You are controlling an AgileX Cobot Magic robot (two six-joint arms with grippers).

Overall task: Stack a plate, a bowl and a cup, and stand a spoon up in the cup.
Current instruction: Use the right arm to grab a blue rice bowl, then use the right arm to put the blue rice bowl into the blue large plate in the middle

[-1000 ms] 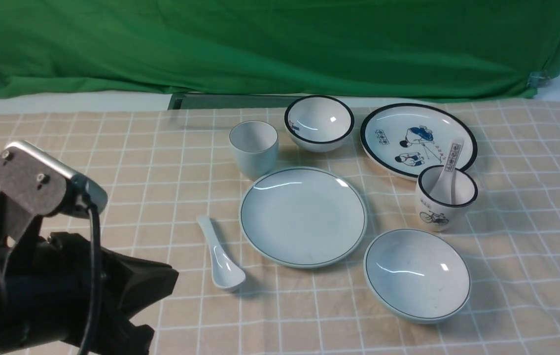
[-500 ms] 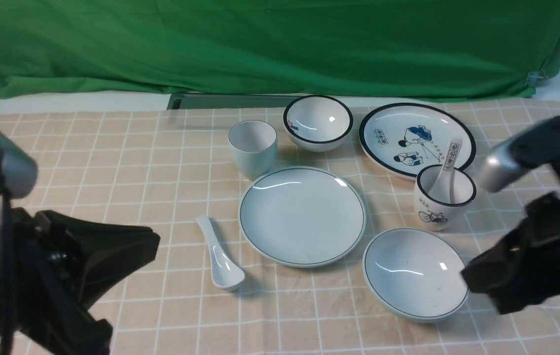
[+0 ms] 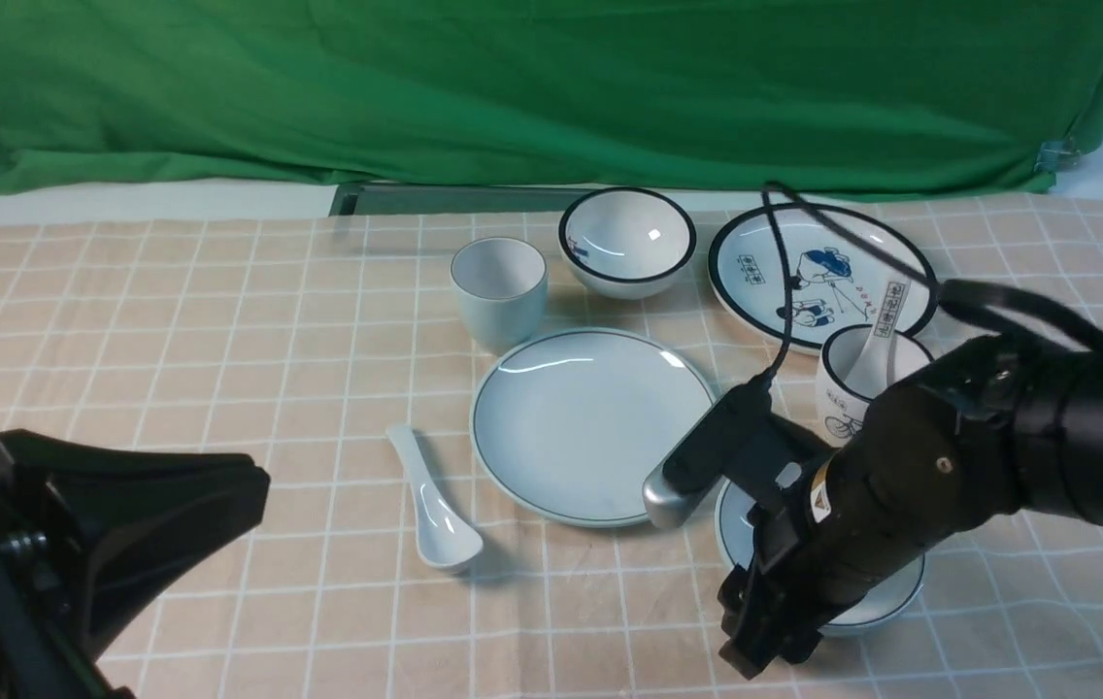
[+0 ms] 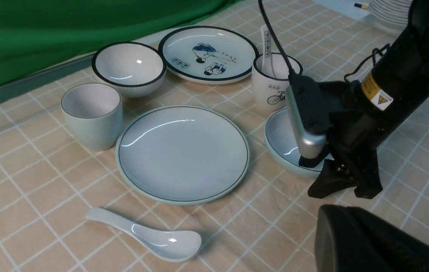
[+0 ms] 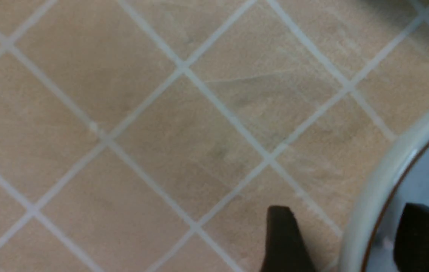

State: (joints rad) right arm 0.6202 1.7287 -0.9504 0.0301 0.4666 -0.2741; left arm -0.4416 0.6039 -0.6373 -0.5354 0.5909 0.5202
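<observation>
Under the right tool (image 3: 765,631), front view: the bowl (image 3: 886,604) sits on the surface (image 3: 221,320), mostly hidden by the arm. The plate (image 3: 571,427) lies just to the tool's left. The spoon (image 3: 435,515) lies past the plate, between the right tool and the left tool (image 3: 124,515). The cup (image 3: 499,291) stands beyond the plate, well apart from both tools. The left tool is closed, low at the near left.

Left wrist view: the right tool points down at the bowl's near rim. A bicycle cup (image 4: 271,88) holding a printed spoon (image 4: 266,45) stands just behind the bowl, beyond the tool.

Right wrist view: one fingertip (image 5: 282,241) hangs outside the bowl's rim and the other inside, with the rim between them. The tool is open. Whether it touches the rim, I cannot tell.
</observation>
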